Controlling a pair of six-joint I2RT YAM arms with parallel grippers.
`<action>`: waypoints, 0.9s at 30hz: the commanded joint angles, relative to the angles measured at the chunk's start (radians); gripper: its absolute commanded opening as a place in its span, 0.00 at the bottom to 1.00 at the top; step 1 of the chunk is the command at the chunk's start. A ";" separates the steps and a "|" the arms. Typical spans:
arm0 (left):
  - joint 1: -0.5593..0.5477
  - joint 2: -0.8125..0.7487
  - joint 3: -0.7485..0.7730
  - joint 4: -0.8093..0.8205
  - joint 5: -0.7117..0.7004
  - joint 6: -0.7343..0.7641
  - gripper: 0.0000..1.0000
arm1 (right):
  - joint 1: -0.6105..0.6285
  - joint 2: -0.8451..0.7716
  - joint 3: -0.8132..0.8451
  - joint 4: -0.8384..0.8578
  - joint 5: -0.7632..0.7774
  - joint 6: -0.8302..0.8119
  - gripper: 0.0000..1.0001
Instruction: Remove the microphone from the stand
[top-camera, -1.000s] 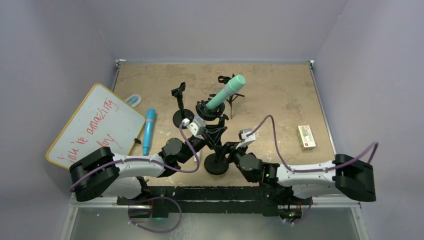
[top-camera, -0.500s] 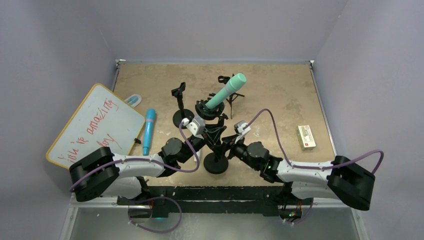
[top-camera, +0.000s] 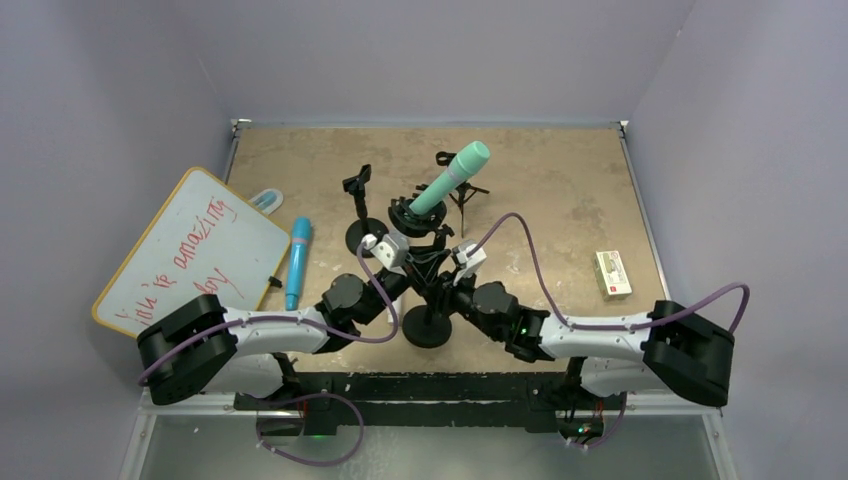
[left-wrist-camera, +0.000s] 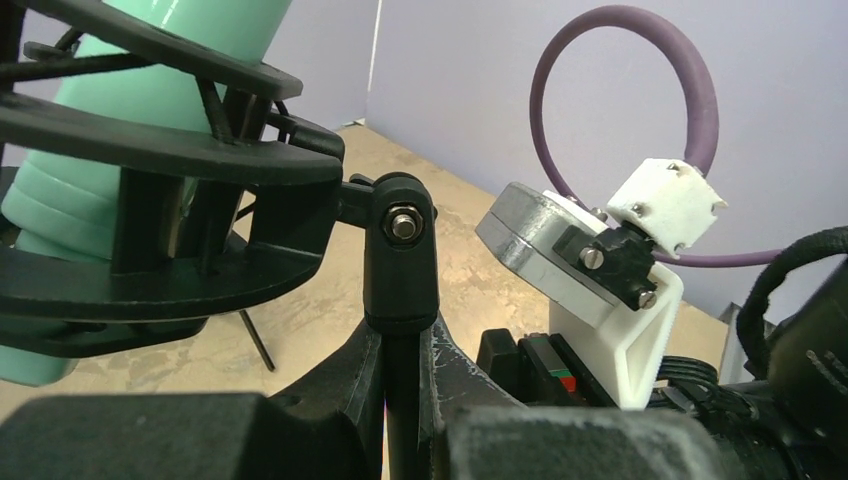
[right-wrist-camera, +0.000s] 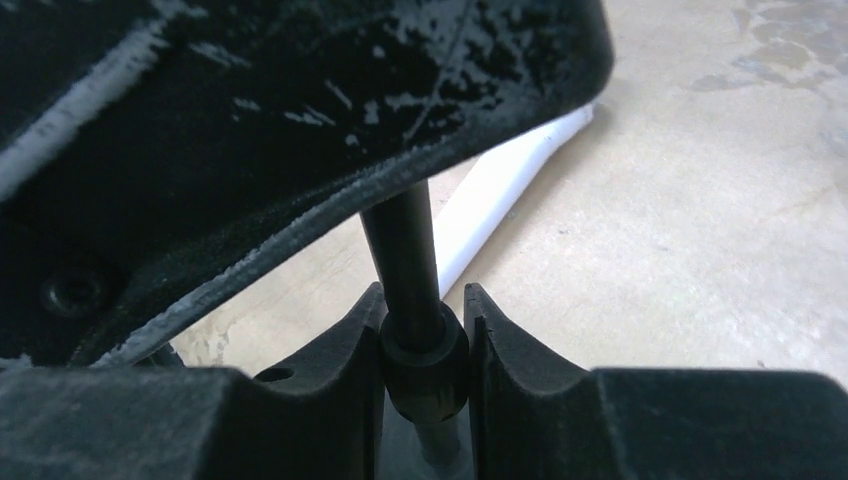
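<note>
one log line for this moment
left tool: shut on stand pole | right tool: shut on stand pole | microphone: in mount

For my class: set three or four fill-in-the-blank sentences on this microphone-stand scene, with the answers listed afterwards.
1. The left gripper and the right gripper are both shut on the black round-based stand's thin ____.
2. The cylindrical plastic microphone in that stand's cradle is mint ____.
3. The handwriting on the yellow-edged whiteboard is ____.
4. The small white box lies on the robot's ____ side.
Answers: pole; green; red; right.
</note>
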 joint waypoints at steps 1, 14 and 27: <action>-0.004 -0.012 0.007 0.021 0.008 0.023 0.00 | 0.066 -0.072 0.022 -0.137 0.467 0.157 0.00; -0.004 -0.031 -0.004 0.005 -0.004 0.029 0.00 | 0.139 -0.011 0.043 -0.252 0.619 0.285 0.23; -0.004 -0.037 -0.009 0.001 -0.007 0.043 0.00 | 0.098 -0.254 -0.142 0.023 0.365 0.085 0.72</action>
